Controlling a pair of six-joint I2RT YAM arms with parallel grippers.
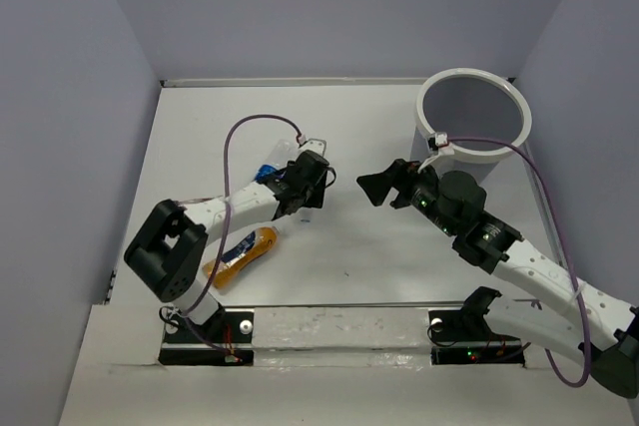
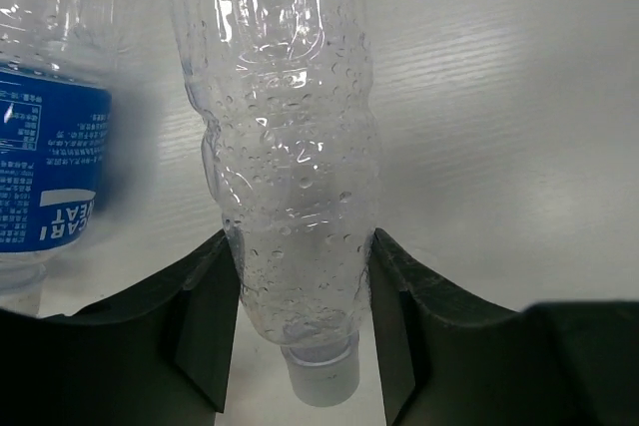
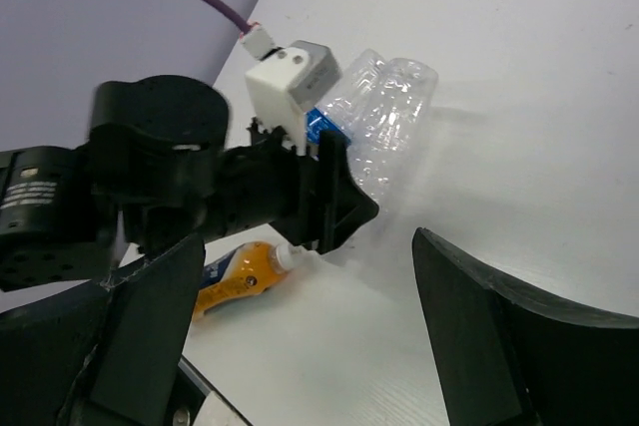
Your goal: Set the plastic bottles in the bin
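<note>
Orange-yellow bottle [image 1: 245, 251] lay at the near left of the table [image 1: 359, 266], partly under the left arm, not gripped. No risk there that I could see.

Blue-label bottle [image 2: 45, 177] lay just beside the clear bottle [image 2: 290, 147], on its left in the wrist view. I couldn't tell if the two touched. If they did, a lift could have dragged or rolled the blue one further off.

Left tool [image 2: 303, 236] was pinching the clear bottle, both fingers [image 2: 205, 326] against its sides low on the taper, just above the white cap. Main worry in my judgement: the taper plus slick, dimpled plastic meant the bottle could squirt out toward the cap end. The long body stuck out past the fingers, so on a lift it might have sagged or swung. The thin wall could also have buckled under the squeeze and loosened the hold.

Right tool [image 3: 308, 241] hung spread wide with nothing between its fingers, facing the left tool from the right. It sat between the left tool and the bin [image 1: 469, 155], so a straight carry could have knocked the two arms together.

The bin stood at the far right, well apart from the bottle. That's a long reach across for the left arm, and a short release could have hit the white rim and bounced out.
</note>
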